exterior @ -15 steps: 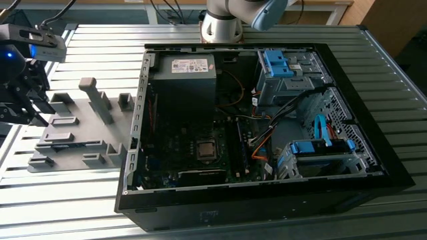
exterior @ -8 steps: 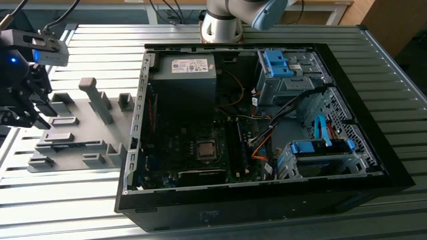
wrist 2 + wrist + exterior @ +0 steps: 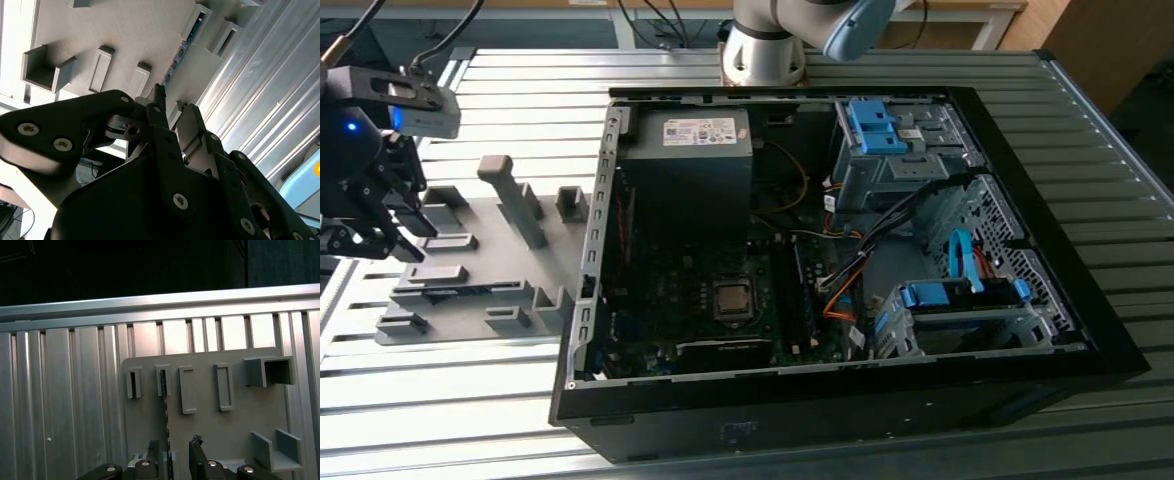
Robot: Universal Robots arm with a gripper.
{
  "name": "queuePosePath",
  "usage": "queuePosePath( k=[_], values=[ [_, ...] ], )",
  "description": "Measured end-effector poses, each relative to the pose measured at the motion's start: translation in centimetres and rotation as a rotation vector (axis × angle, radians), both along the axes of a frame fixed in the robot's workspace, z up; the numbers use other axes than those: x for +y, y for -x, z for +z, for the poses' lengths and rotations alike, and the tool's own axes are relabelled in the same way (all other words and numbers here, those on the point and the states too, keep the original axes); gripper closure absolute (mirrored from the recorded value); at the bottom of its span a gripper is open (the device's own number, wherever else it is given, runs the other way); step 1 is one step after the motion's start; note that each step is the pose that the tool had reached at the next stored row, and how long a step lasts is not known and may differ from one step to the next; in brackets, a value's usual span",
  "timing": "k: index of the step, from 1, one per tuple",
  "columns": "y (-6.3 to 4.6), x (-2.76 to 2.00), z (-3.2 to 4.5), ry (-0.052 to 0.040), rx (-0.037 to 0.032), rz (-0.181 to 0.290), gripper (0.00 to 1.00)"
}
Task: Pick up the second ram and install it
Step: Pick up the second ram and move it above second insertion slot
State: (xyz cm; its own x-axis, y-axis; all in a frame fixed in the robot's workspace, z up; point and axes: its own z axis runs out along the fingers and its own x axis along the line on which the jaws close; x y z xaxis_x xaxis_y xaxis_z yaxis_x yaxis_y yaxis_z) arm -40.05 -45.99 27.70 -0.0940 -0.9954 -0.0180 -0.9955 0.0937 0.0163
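Ram [image 3: 165,420] edge-up btwn spread claw [image 3: 175,441] jaws.

Workshop scene: a ribbed aluminium table [image 3: 520,90] carries an open black computer case [image 3: 854,420], which lies on its side with its insides exposed. Just beside it, toward the exterior view's left, a flat grey fixture plate [image 3: 494,268] studded with grey blocks rests on the slats. The robot arm's base [image 3: 767,55] stands behind the case.

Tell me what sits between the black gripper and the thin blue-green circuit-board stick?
Nothing. In the first wrist view the thin blue-green circuit-board stick runs bare into the gap of the open black gripper.
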Motion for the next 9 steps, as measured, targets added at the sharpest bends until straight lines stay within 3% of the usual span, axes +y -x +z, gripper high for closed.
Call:
queuePosePath(
  k=[9],
  values=[
    [0.0,0.0,-0.6,-0.0003,-0.0002,0.0,0.63]
  ],
)
